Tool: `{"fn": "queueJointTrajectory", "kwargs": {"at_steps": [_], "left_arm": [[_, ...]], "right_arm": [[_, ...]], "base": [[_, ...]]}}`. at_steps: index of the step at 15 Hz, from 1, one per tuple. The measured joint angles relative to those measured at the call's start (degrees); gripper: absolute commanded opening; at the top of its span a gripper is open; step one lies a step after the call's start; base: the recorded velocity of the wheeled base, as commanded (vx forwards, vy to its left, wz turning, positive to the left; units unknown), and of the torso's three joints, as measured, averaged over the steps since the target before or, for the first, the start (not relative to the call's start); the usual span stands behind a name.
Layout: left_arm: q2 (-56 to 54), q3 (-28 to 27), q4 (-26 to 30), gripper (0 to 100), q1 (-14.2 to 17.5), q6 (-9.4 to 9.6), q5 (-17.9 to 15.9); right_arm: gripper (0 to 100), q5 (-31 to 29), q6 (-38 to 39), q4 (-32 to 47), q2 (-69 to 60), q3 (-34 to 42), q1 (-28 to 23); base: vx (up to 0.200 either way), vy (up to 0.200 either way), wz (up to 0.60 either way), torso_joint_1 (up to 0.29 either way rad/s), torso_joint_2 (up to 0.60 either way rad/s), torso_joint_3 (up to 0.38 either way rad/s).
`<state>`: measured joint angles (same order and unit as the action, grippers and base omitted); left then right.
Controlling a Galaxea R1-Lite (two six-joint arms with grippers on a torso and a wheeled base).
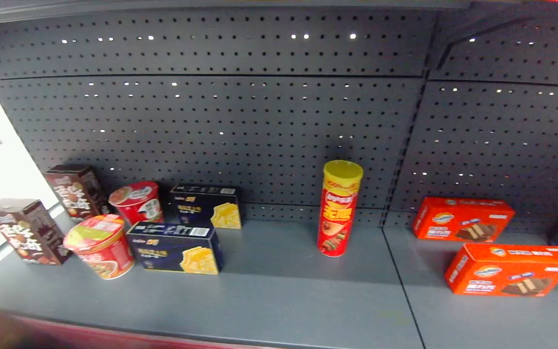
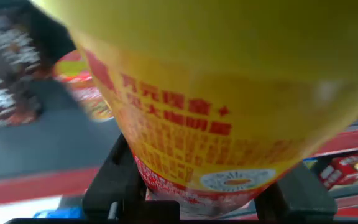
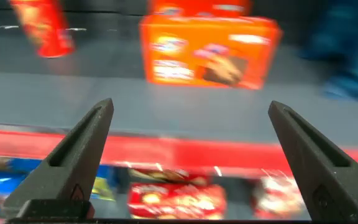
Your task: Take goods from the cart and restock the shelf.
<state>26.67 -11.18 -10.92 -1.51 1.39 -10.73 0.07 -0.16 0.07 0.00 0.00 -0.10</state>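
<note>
The left gripper (image 2: pixel 204 186) has its fingers clamped on a yellow can (image 2: pixel 229 93); the right gripper (image 3: pixel 190 109) is spread wide, empty; set down carelessly, the held can could topple the upright can (image 1: pixel 339 208) on the shelf (image 1: pixel 279 295); bare floor lies either side of that can and before it.

Red characters on yellow can (image 2: pixel 216 124), white ones on front brown box (image 1: pixel 29 231), yellow on chip tube (image 1: pixel 338 208), oval logo on near orange box (image 1: pixel 509 269): all too blurry/small to read
</note>
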Motion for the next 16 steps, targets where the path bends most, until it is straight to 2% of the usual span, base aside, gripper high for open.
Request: {"fn": "queueJointTrajectory", "kwargs": {"at_steps": [4,9,16], "left_arm": [[-0.3,0.4,0.2,0,0.0,0.00,0.0],[-2.8,3.5,0.6,0,-0.1,0.02,-0.1],[-5.4,3.4,1.8,0,0.1,0.02,0.4]], "right_arm": [[100,0.0,0.0,0.0,0.0,0.0,0.0],[100,0.0,0.0,0.0,0.0,0.0,0.0],[100,0.0,-0.1,0.0,0.0,0.0,0.0]], "base": [[0.000,0.000,0.00,0.000,0.00,0.000],[0.000,0.000,0.00,0.000,0.00,0.000],[0.000,0.000,0.00,0.000,0.00,0.000]]}}
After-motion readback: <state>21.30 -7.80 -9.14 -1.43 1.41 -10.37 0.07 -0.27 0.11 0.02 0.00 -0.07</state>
